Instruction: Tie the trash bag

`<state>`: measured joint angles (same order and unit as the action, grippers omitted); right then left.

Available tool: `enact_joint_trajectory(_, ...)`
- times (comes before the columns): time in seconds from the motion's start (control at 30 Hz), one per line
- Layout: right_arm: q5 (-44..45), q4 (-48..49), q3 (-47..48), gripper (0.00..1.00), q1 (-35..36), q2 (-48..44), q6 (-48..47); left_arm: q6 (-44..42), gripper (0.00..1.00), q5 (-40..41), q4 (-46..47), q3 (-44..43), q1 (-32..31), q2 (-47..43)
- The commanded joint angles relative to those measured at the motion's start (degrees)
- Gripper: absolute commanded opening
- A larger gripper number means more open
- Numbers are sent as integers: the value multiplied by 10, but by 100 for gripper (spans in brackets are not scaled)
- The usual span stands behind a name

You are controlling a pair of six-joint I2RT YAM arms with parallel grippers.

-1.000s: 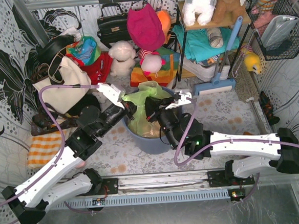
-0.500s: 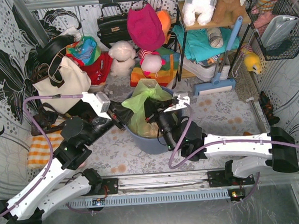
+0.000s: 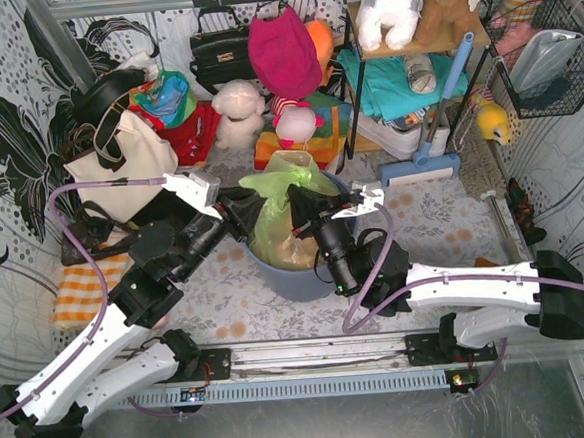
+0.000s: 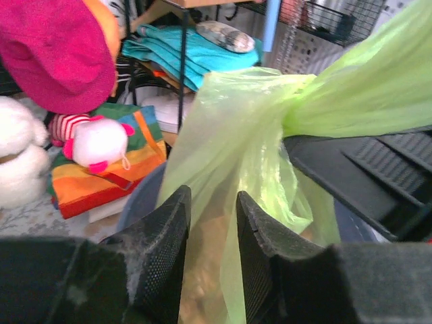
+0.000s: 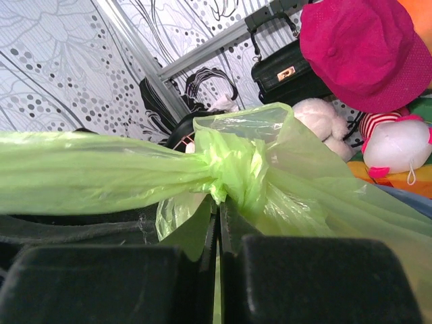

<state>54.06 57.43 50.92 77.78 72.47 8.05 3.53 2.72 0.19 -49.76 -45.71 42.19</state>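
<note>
While the right gripper (image 5: 217,226) pinches the bag (image 5: 243,162), the left gripper (image 4: 212,206), fingers apart at nine o'clock, should grab and tug gently.

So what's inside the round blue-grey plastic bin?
The thin translucent lime-green plastic trash bag fills the round blue-grey plastic bin, gathered top rising above the rim, brownish-tan waste showing through. The bin's floor and anything deeper in the bag are covered.
</note>
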Motion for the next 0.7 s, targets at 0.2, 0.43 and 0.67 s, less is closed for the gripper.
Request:
enact_joint_trajectory(0.2,8,-3,1,0,2,-22,2,-90,68,46,53,-41,-2,71)
enact_joint_trajectory(0.43,7,-12,3,0,2,-17,9,-102,68,19,103,-31,-2,94)
enact_joint_trajectory(0.67,9,-44,0,0,2,-17,38,-105,34,15,106,-31,-2,96)
